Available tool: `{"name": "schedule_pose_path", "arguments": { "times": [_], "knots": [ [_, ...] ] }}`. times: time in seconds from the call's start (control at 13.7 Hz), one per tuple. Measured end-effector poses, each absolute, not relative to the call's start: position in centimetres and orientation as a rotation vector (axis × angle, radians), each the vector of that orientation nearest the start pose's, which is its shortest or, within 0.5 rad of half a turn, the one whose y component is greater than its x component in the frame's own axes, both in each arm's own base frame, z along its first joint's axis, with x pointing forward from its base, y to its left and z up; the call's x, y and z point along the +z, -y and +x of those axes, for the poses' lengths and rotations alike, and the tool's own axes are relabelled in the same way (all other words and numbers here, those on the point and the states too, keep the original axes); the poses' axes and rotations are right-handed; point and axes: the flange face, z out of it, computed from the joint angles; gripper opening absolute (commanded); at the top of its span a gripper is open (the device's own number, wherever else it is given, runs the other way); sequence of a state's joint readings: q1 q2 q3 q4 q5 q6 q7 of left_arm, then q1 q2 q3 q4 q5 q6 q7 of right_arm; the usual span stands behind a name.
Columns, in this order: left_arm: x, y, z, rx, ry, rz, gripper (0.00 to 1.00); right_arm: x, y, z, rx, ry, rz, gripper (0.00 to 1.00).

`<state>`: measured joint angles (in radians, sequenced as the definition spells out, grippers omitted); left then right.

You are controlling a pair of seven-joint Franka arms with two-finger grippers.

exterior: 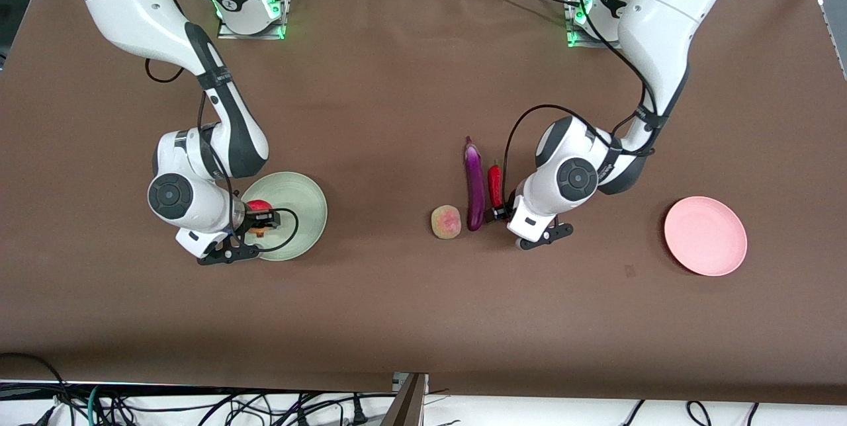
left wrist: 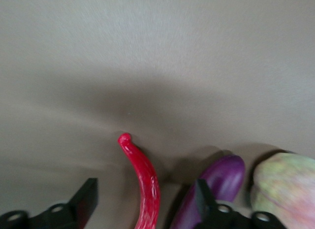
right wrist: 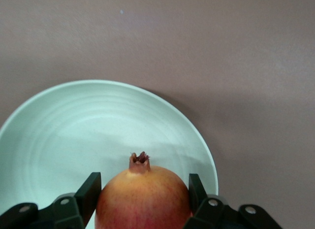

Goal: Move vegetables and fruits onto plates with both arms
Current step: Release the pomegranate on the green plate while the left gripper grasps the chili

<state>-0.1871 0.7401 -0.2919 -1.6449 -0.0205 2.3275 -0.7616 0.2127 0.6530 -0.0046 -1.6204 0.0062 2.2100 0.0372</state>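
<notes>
Right gripper point(right wrist: 142, 202) clasps the red-orange pomegranate point(right wrist: 143, 197) over the mint plate point(right wrist: 59, 135); pink plate point(exterior: 705, 236) bare; left gripper point(left wrist: 142, 207) spread around the chili point(left wrist: 145, 182).

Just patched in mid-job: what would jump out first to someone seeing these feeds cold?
First, the right tool shut on the pomegranate over the mint green plate toward the right arm's end. Next, the left tool is open, straddling the red chili pepper, which lies beside the purple eggplant and the yellow-green fruit. The pink plate sits bare toward the left arm's end.
</notes>
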Motion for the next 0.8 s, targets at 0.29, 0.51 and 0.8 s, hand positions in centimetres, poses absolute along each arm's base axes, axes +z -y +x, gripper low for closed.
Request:
{"name": "schedule_pose_path", "arguments": {
  "times": [0.29, 0.51, 0.8],
  "knots": [
    [17.5, 29.4, 61.1, 0.273, 0.611, -3.217, 0.34, 25.0, -14.7, 67.3, 0.092, 0.271, -3.130, 0.80],
    [16.9, 29.0, 60.9, 0.289, 0.620, -3.206, 0.00, 25.4, -14.7, 67.4, 0.100, 0.270, -3.130, 0.99],
    [17.9, 27.9, 61.4, 0.278, 0.618, -3.203, 0.00, 26.2, -14.8, 67.8, 0.093, 0.270, -3.129, 0.99]
  ]
}}
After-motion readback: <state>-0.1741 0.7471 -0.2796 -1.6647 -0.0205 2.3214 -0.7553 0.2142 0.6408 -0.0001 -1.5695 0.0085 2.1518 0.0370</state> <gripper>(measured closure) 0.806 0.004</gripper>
